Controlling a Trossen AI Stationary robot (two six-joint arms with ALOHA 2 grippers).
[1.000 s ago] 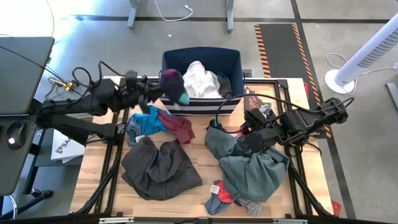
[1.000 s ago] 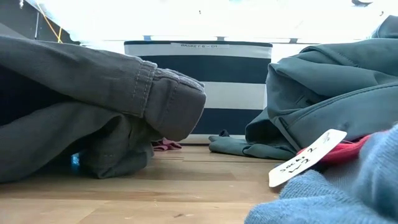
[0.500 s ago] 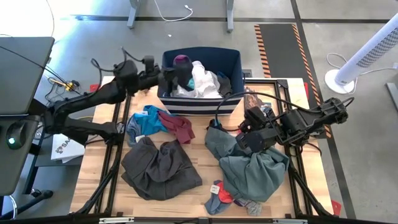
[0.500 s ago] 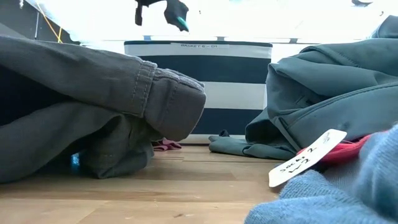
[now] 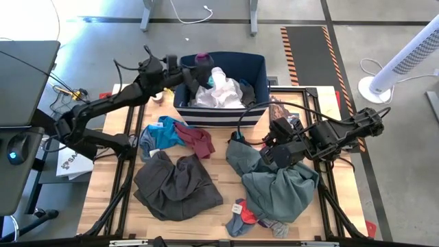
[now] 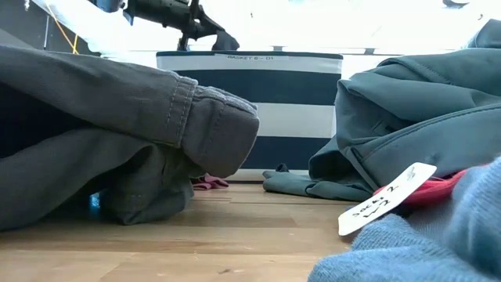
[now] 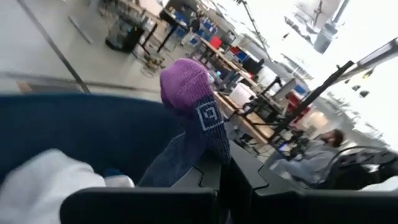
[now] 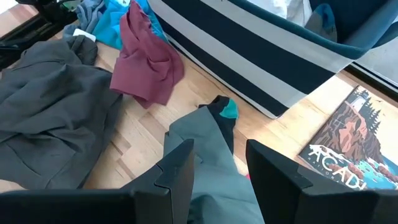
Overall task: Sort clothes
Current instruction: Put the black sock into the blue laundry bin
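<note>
My left gripper (image 5: 191, 74) is shut on a purple, navy and teal sock (image 7: 186, 118), held over the left part of the navy bin with white stripes (image 5: 219, 115). A white garment (image 5: 223, 92) lies in the bin. My right gripper (image 8: 221, 155) stands open over the collar end of the grey-green shirt (image 5: 285, 189); whether it touches the cloth, I cannot tell. Dark grey-brown trousers (image 5: 175, 185), a bright blue piece (image 5: 159, 134) and a maroon piece (image 5: 199, 140) lie on the table's left half. Small grey and red socks (image 5: 243, 216) lie at the near edge. My left gripper holds the sock by its navy part (image 7: 177, 171), which runs down between the fingers; the fingers themselves hide the place of contact. The gripper comes in level from the table's left. The sock is lifted clear above the bin, its purple end (image 5: 202, 60) toward the far side.
A picture book (image 8: 348, 149) lies on the table to the right of the bin. A white tag (image 6: 387, 196) lies by the socks near the low camera. A black monitor (image 5: 24, 82) stands off the table's left side, and a white fan (image 5: 405, 62) off its right.
My left gripper has swung toward the far edge and a little to the right, from over the table's far left to above the bin, sinking slightly. It stays shut and carries the sock clear of everything. The right arm and the clothes on the table have kept still.
</note>
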